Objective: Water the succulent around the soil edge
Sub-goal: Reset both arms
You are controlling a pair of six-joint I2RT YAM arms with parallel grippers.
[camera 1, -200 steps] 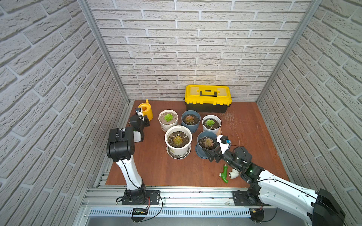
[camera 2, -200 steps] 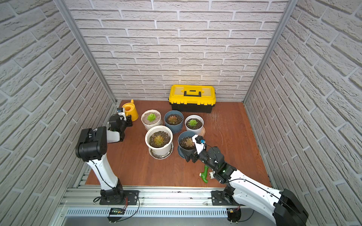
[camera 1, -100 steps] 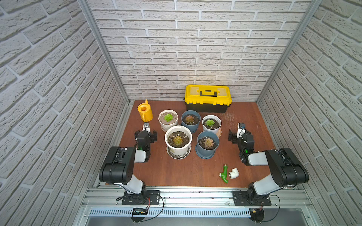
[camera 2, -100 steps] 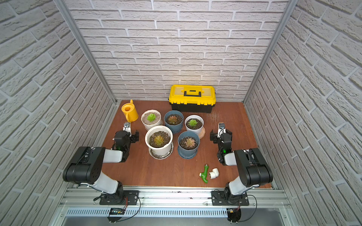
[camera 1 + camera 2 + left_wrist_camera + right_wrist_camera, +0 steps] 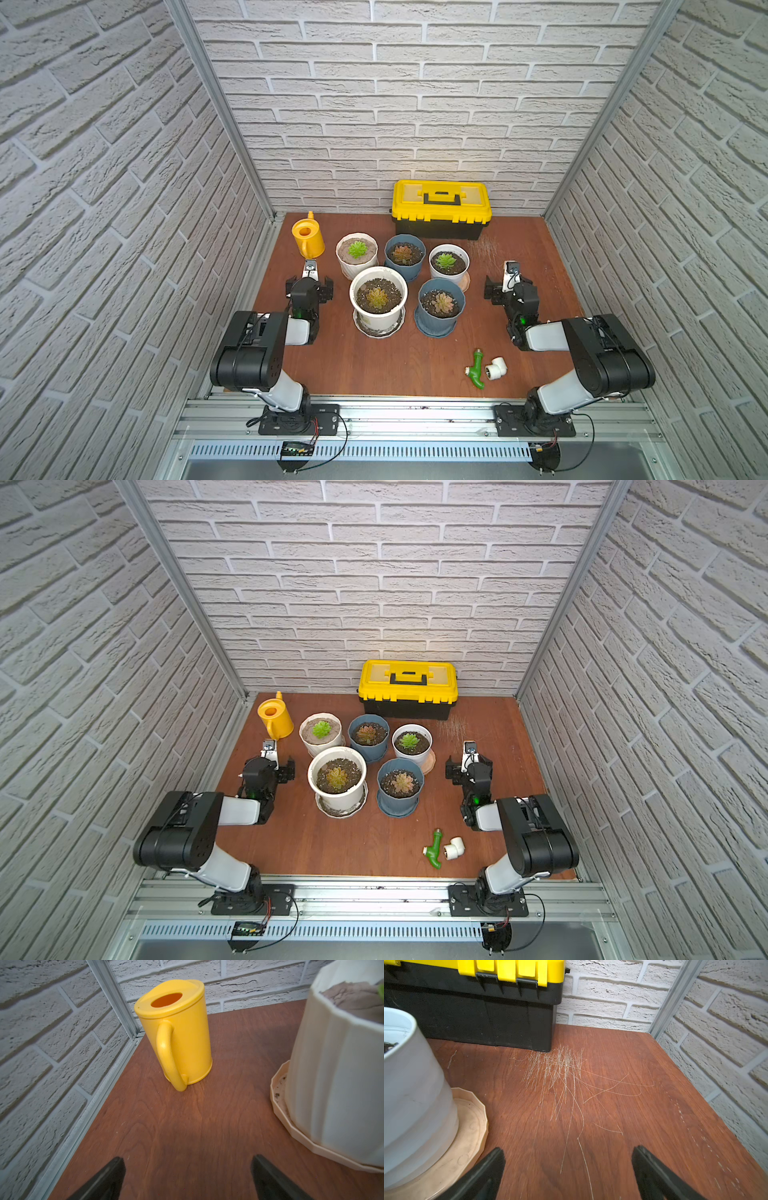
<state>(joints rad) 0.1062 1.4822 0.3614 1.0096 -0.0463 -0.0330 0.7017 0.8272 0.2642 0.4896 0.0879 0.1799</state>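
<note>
Several potted succulents stand grouped mid-table in both top views: a large white pot (image 5: pixel 376 320) with a yellow-green succulent (image 5: pixel 377 297) at the front, a blue pot (image 5: pixel 440 322) beside it, others behind. The yellow watering can (image 5: pixel 308 239) (image 5: pixel 176 1030) stands upright at the back left, handle toward my left gripper (image 5: pixel 309 286) (image 5: pixel 188 1159). That gripper is open and empty, a short way in front of the can. My right gripper (image 5: pixel 509 286) (image 5: pixel 568 1149) is open and empty over bare wood, right of the pots.
A yellow-and-black toolbox (image 5: pixel 441 208) (image 5: pixel 477 1012) stands against the back wall. A green hose nozzle (image 5: pixel 477 368) and a white pipe elbow (image 5: pixel 496 368) lie at the front right. Brick walls close three sides. Pots on saucers flank each gripper (image 5: pixel 332 1084) (image 5: pixel 411 1084).
A second ago my left gripper was at the watering can and my right arm reached to the front blue pot. Both arms have drawn back; the left gripper has opened. The can stands where it was.
</note>
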